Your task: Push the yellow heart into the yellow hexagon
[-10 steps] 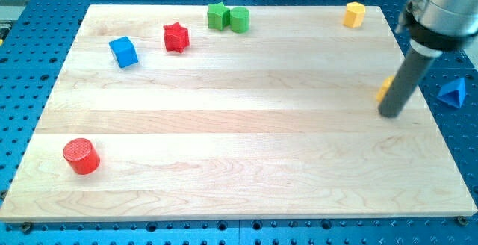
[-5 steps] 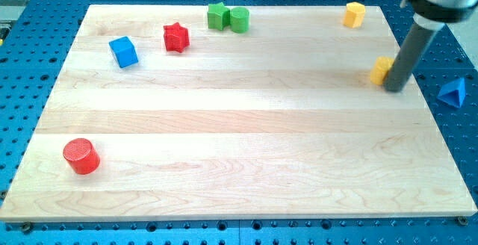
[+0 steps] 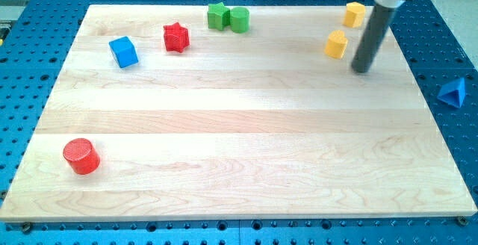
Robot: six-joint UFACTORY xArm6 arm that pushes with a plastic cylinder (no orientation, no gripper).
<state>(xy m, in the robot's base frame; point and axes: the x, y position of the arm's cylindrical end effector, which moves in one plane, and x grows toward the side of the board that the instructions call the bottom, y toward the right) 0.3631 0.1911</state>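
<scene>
The yellow heart (image 3: 337,44) lies near the board's top right. The yellow hexagon (image 3: 355,13) sits above it and slightly to the right, close to the top edge, with a small gap between the two. My tip (image 3: 361,69) rests on the board just right of and a little below the heart, apart from it. The dark rod rises from there toward the view's top right, passing right of the hexagon.
A green block (image 3: 217,16) and a green cylinder (image 3: 239,19) touch at top centre. A red star (image 3: 176,36) and a blue cube (image 3: 124,51) lie upper left. A red cylinder (image 3: 81,156) sits lower left. A blue triangle (image 3: 452,92) lies off the board at right.
My tip has moved up and left along the right side of the board. The yellow heart has slid up and left with it, from the right edge to just below the hexagon.
</scene>
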